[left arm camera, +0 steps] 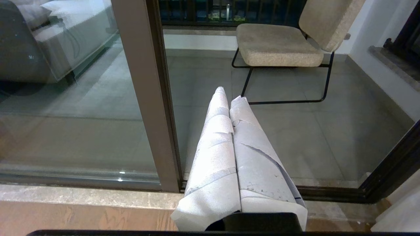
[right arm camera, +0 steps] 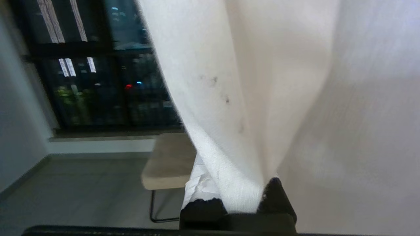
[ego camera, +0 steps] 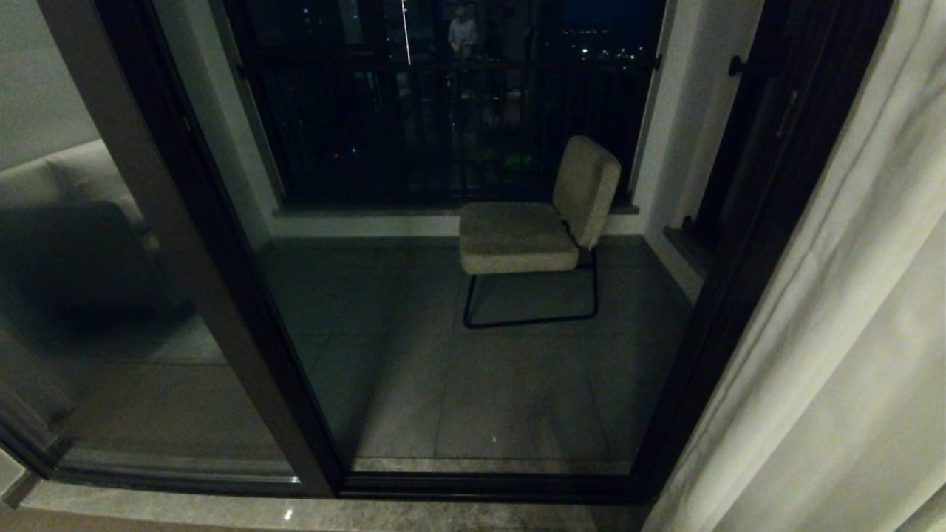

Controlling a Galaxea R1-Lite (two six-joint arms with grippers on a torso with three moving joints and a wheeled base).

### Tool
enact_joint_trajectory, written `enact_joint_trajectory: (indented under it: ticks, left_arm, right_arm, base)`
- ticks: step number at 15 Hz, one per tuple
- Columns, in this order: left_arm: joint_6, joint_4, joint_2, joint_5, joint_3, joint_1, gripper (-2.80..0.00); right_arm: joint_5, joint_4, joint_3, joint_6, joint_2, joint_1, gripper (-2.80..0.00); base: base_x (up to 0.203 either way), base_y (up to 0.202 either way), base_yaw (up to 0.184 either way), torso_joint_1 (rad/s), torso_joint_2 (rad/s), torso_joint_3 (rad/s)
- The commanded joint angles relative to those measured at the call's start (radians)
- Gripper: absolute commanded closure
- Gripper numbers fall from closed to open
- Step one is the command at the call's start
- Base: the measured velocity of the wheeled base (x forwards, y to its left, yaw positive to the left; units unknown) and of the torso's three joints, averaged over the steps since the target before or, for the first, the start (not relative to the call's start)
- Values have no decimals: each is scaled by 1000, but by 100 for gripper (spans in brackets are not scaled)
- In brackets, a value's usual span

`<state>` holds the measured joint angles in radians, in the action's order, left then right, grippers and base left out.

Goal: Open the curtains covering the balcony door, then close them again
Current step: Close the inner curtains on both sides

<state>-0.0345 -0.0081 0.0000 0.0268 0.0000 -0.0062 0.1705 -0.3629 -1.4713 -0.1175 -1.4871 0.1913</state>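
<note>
The cream curtains (ego camera: 835, 332) hang bunched at the right edge of the head view, leaving the balcony door (ego camera: 222, 281) uncovered; its glass shows between dark frames. Neither arm shows in the head view. In the right wrist view my right gripper (right arm camera: 238, 188) is shut on a fold of the curtains (right arm camera: 262, 82), and the woven cloth runs up from between its fingers. My left gripper (left arm camera: 229, 93) is parked low in front of the door frame (left arm camera: 144, 98). Its white-wrapped fingers (left arm camera: 216, 147) are pressed together with nothing between them.
A beige chair (ego camera: 532, 229) on a black wire frame stands on the tiled balcony behind the glass, in front of the black railing (ego camera: 443, 125). The left glass panel reflects a sofa (ego camera: 74, 244). A stone sill (left arm camera: 82, 196) and wooden floor lie below the door.
</note>
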Motion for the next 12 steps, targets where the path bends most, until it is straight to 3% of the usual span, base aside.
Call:
enact_joint_trajectory:
  ticks: [1,12]
  left_arm:
    - [-1,0,0,1,0,0,0]
    - [-1,-1,0,1,0,0,0]
  right_arm:
    - [16,-10,9,0,20,-14,0]
    - [18,-11,79,2,56,-21,0]
  base:
    - [0,0,0,0,0,0]
    - [0,0,0,0,0,0]
